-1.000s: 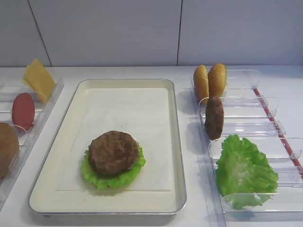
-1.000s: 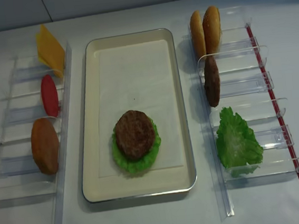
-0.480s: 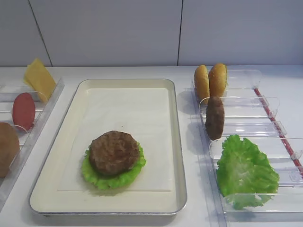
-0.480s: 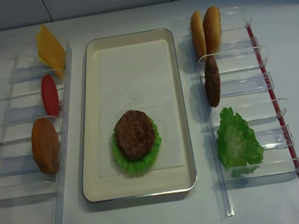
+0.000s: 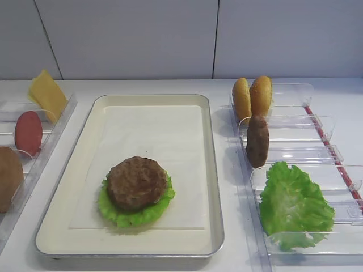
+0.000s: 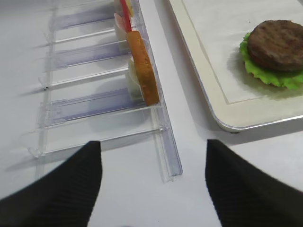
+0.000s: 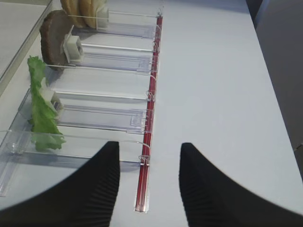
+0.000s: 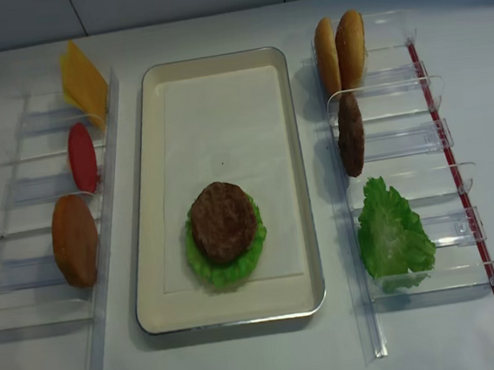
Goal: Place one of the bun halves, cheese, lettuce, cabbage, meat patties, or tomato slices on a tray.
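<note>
My left gripper (image 6: 154,184) hovers released over the surface (image 8: 246,360), a bun half (image 6: 142,71) standing in the clear holder (image 6: 94,101) just ahead of it. Ahead to its right, the tray (image 8: 144,247) carries a meat patty (image 8: 223,222) on lettuce (image 8: 204,268). My right gripper (image 7: 149,189) hangs unclenched, empty, with a lettuce leaf (image 7: 41,113) and second patty (image 7: 53,38) racked ahead-left.

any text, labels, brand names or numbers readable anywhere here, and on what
None: no view shows a readable word, number, label or brand.
Tray and its paper liner: plain, no print.
Clear plastic holders: no lettering; the right one carries only a plain red strip.
Food pieces, such as the cheese and the patty on the tray: unmarked.
</note>
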